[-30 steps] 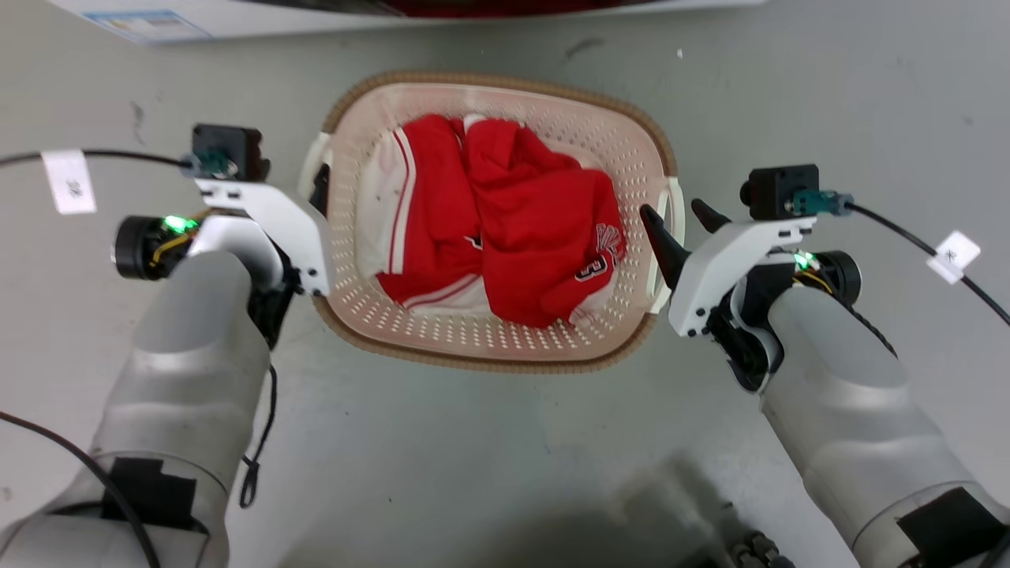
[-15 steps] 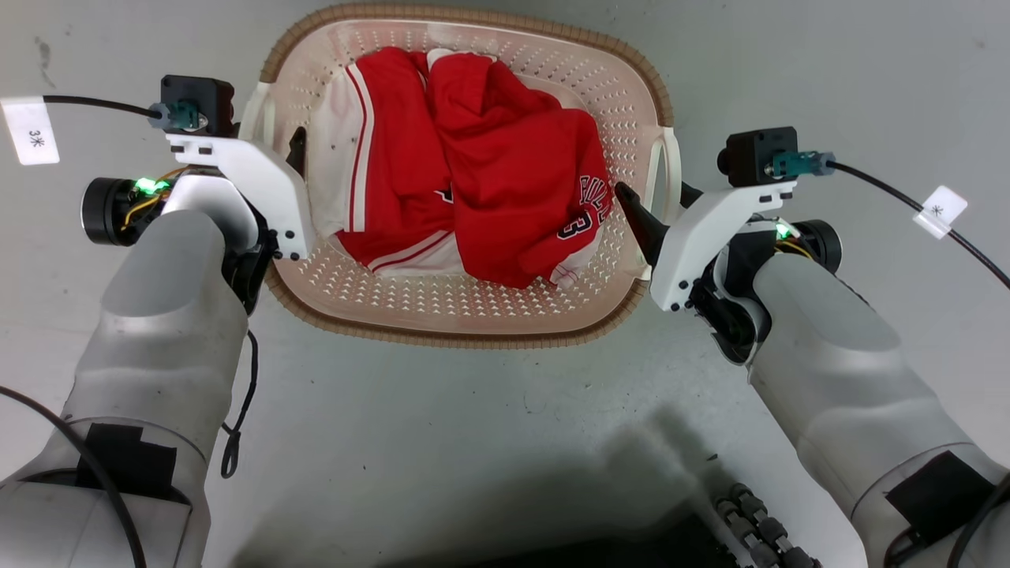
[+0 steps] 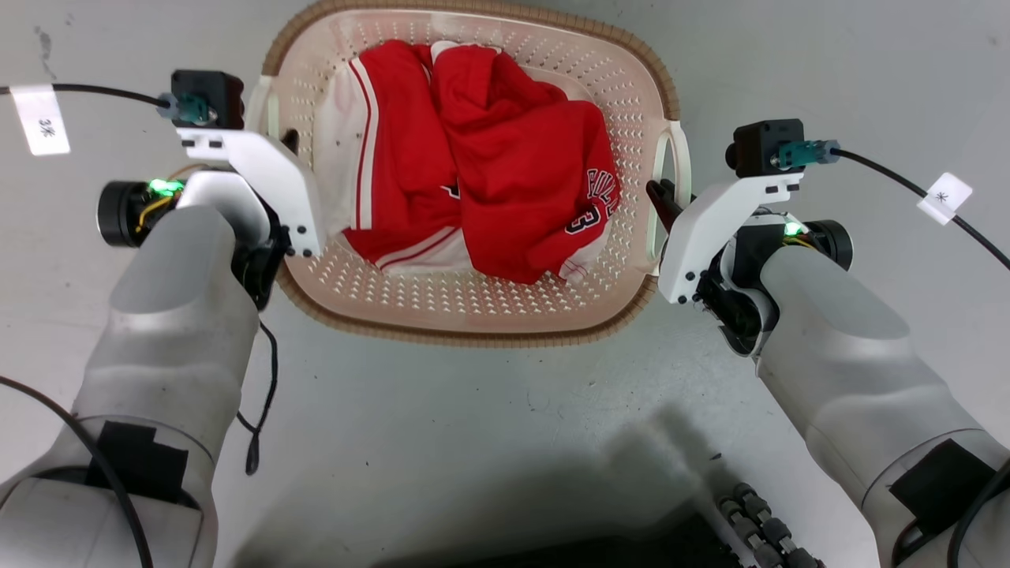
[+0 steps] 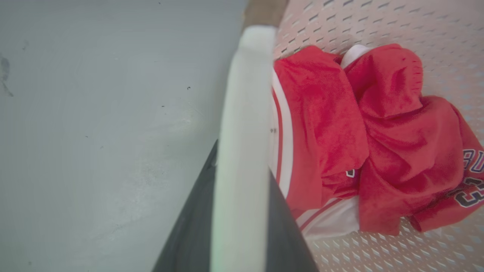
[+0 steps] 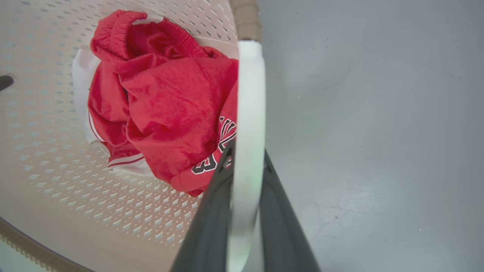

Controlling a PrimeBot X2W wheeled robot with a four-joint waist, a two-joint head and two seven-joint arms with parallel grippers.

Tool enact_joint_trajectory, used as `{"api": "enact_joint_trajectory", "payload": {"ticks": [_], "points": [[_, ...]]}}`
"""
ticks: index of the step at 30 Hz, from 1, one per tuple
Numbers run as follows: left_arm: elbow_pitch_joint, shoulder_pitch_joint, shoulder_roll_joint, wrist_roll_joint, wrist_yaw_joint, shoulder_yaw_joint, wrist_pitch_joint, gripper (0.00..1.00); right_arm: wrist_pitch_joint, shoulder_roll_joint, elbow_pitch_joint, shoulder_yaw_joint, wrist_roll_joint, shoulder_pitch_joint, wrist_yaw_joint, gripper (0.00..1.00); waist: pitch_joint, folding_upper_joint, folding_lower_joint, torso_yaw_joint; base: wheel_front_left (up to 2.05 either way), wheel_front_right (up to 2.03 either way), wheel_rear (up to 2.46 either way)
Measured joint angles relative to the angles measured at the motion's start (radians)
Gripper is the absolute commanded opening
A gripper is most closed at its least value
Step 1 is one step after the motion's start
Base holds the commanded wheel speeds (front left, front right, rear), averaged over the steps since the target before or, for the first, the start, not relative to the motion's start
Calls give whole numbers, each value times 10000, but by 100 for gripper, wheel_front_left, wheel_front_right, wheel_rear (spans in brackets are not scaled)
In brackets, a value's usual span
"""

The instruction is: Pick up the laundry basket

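Note:
The laundry basket [image 3: 442, 296] is cream with perforated walls and a brown rim, and holds red and white clothes [image 3: 505, 166]. My left gripper [image 3: 286, 146] is shut on its white left handle [image 3: 260, 118]. My right gripper [image 3: 664, 199] is shut on its white right handle [image 3: 680, 158]. In the left wrist view the handle [image 4: 245, 113] runs up between the two dark fingers of the left gripper [image 4: 242, 170]. In the right wrist view the handle [image 5: 247, 94] sits between the fingers of the right gripper [image 5: 246, 155] in the same way.
Grey floor [image 3: 473, 442] surrounds the basket. Black cables with white tags [image 3: 39, 118] [image 3: 943, 193] trail from both wrists. The robot's dark base [image 3: 631, 548] shows at the bottom edge. The left gripper's fingertip [image 5: 5, 81] pokes through the far wall in the right wrist view.
The right fingers stood open beside the right handle a second ago and have since shut on it. The whole picture has shifted, and the basket now looks larger and closer.

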Motion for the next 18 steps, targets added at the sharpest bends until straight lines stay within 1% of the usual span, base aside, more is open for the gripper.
{"api": "enact_joint_trajectory", "payload": {"ticks": [4,8,14,18], "points": [[-23,227,27,-407,15,-293,397,0,171,-15,94,347,244,-3,-2,0,-185,0,0,39,0,0,0],[-33,413,23,-794,29,-594,865,0,752,-48,140,736,483,35,-12,0,-528,0,0,79,0,0,0],[-13,822,-134,-1436,61,-970,1712,0,1657,-92,449,1206,694,81,-15,0,-1344,0,0,179,0,0,0],[-17,1074,-265,-1822,73,-1181,2082,0,2004,-102,709,1384,759,78,-15,0,-2004,0,0,274,0,0,0]]}}
